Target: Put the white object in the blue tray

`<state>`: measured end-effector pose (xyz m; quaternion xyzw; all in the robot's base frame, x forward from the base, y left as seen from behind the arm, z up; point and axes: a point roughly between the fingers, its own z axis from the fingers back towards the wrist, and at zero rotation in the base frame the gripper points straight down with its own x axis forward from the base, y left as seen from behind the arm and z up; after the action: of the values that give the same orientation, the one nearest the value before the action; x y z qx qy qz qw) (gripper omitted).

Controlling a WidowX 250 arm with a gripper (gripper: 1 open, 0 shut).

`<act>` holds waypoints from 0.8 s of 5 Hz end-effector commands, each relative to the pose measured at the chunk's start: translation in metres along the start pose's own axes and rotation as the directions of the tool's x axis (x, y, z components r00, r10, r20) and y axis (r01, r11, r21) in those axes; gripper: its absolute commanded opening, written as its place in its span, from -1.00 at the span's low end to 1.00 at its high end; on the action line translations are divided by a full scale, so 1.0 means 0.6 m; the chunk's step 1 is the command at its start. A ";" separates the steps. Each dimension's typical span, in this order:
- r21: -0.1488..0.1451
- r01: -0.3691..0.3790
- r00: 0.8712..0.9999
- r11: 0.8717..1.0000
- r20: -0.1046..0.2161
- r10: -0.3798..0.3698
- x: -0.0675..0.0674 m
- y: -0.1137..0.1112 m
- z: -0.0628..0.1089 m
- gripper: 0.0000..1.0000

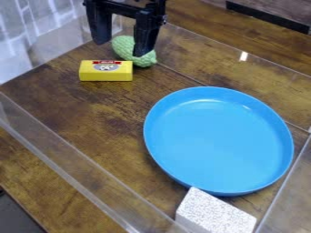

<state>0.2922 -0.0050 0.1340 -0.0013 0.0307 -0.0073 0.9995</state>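
White, grey-speckled material with a sponge-like surface forms the workpiece, a small rectangular block (215,212). It is located well apart from the fingers (145,36), on the far side of the blue tray (219,138) as reckoned from them, and just beside the tray rim; contact with the rim cannot be confirmed. The 2 fingers stand spread wide, with no item seen gripped; the green bumpy object (134,52) and the yellow block (105,70) lie near them on the worktop (75,107) and are not part of this operation. Handling, by judgement: the workpiece is probably light and may compress slightly if it is foam; if it is a rigid speckled solid, it will not yield. Breakage is unlikely in either case. The texture should resist slipping, so moderate closing force is advised. Recommended grip: position 1 finger on each of 2 opposite long side faces, at mid-length, with the tips low on the faces. Align the fingers to the block's skewed orientation before closing; a corner grip could make it pivot. Caution: the nearby rim and the transparent wall (64,175) may restrict finger clearance. Lift vertically until clear of the rim, then traverse back toward the fingers' present side and release over the tray floor.
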 end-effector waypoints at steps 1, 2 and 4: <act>0.004 0.046 0.999 0.999 -0.002 -0.046 0.011 0.001 -0.010 1.00; 0.015 0.095 0.995 0.995 0.008 -0.095 0.028 0.005 -0.020 1.00; 0.041 0.131 0.990 0.991 0.044 -0.133 0.048 0.012 -0.023 1.00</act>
<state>0.3128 -0.0004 0.1038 0.0119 0.0345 -0.0758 0.9965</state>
